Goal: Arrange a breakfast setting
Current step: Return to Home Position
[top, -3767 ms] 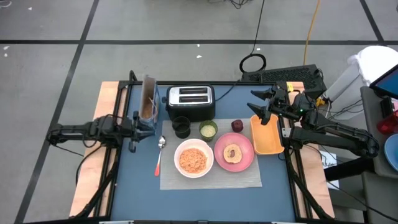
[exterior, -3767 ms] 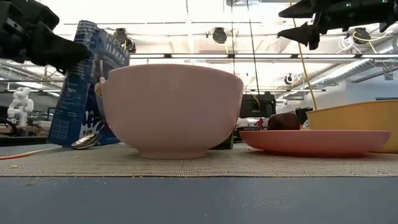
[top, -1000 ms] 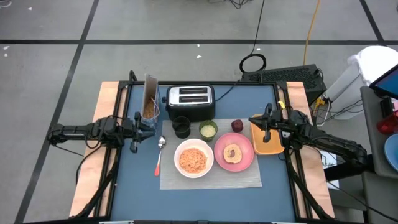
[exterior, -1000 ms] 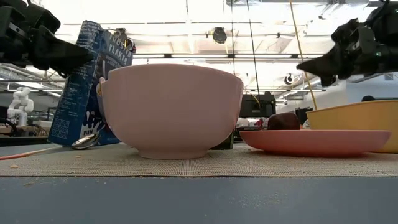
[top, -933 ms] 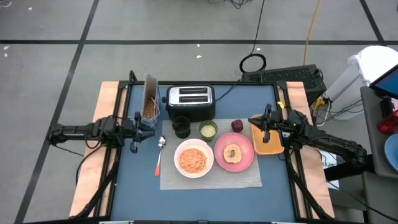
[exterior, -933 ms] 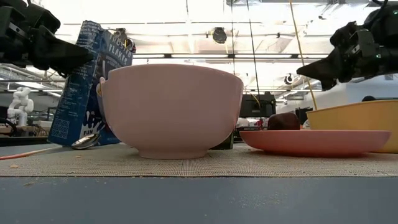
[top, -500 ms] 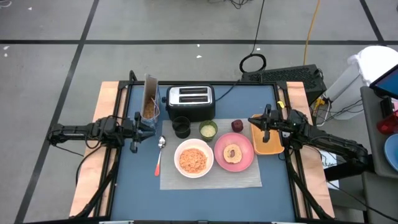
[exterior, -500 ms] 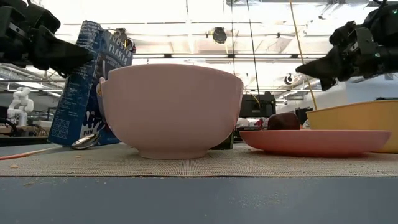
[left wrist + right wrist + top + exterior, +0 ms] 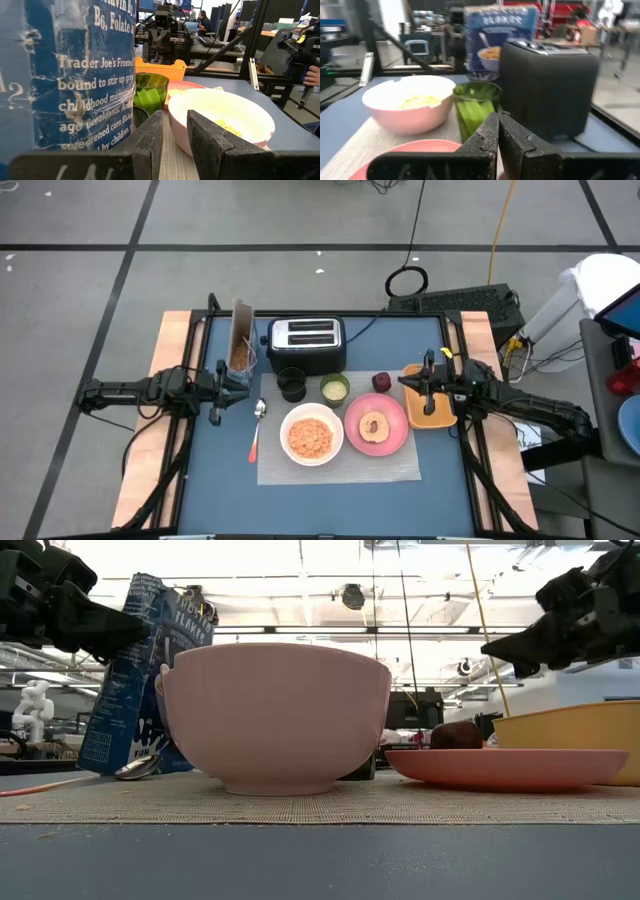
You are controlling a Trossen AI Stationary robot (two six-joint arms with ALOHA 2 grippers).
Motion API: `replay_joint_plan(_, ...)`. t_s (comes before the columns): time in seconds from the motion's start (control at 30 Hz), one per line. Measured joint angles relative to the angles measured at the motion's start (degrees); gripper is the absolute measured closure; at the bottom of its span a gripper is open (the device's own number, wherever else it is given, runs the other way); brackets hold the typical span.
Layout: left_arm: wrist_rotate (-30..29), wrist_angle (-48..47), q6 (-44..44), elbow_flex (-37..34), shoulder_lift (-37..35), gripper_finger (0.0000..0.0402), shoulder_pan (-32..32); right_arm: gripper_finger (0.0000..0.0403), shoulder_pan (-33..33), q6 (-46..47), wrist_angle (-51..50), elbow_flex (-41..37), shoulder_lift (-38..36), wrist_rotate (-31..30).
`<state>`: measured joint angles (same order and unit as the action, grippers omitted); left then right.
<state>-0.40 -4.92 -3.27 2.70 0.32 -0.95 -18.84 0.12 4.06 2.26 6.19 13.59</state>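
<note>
Matte black jointed arms (image 9: 130, 392) with grainy, blocky jaws.

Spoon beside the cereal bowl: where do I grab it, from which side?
Probably the red handle, mid-length, from straight above, closing across it: the spoon lies flat at the mat's left edge, the bowl close beside. The left gripper is nearest.

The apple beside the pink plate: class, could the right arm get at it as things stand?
Probably yes: the right gripper, shut, hangs just beside the apple, over the orange tray's edge, with nothing between them.
</note>
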Motion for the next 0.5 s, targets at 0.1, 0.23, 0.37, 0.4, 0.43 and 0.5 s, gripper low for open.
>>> replay_joint_plan(0.1,-0.09,0.62,0.0,-0.1,-0.01,0.0307,0.02,0.0401,2.57,-2.56,-0.43,0.0,-1.59,-0.04)
replay_joint_plan(0.23,-0.11,1.08,0.0,-0.13,0.0,0.0307,0.02,0.0401,5.68,-3.86,-1.91,-0.02,-4.59,-2.74)
replay_joint_plan(0.37,-0.09,1.25,0.0,-0.13,0.0,0.0307,0.02,0.0401,8.57,-3.92,-3.3,-0.02,-6.14,-9.78)
replay_joint_plan(0.4,-0.09,1.31,0.0,-0.13,0.0,0.0307,0.0,0.0401,9.19,-4.0,-3.43,-0.02,-6.05,-11.15)
replay_joint_plan(0.43,-0.11,1.51,0.0,-0.13,0.0,0.0307,0.02,0.0401,9.84,-4.02,-3.59,-0.02,-6.05,-12.16)
replay_joint_plan(0.5,-0.09,1.68,0.0,-0.13,0.0,0.0307,0.02,0.0401,11.05,-3.94,-3.81,-0.02,-6.13,-13.04)
